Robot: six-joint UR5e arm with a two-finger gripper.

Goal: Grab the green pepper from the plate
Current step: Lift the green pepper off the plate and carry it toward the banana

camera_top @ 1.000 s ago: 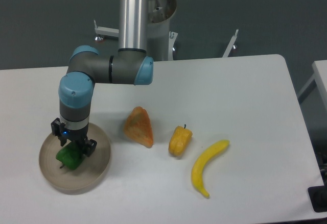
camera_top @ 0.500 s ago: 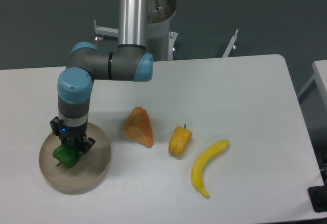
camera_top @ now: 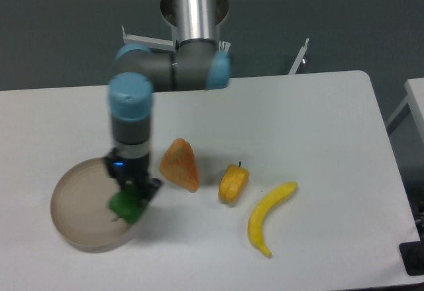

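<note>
The 2 fingers of the gripper are clamped on the green pepper, pinching its upper part from either side, with the pepper hanging below them at the right-hand edge of the plate, over or just above the rim; whether it has fully left the dish cannot be told from this angle. The pepper looks light, rigid and glossy, so I judge it apt to slip or twist between flat pads; its lumpy, blocky shoulders give the surest purchase, better than the short stem. The arm's blue-capped wrist stands upright above the grasp. Out on the white table lie 3 other items: an orange wedge-shaped piece just beside the plate, a yellow-orange pepper, and a banana farther right.
</note>
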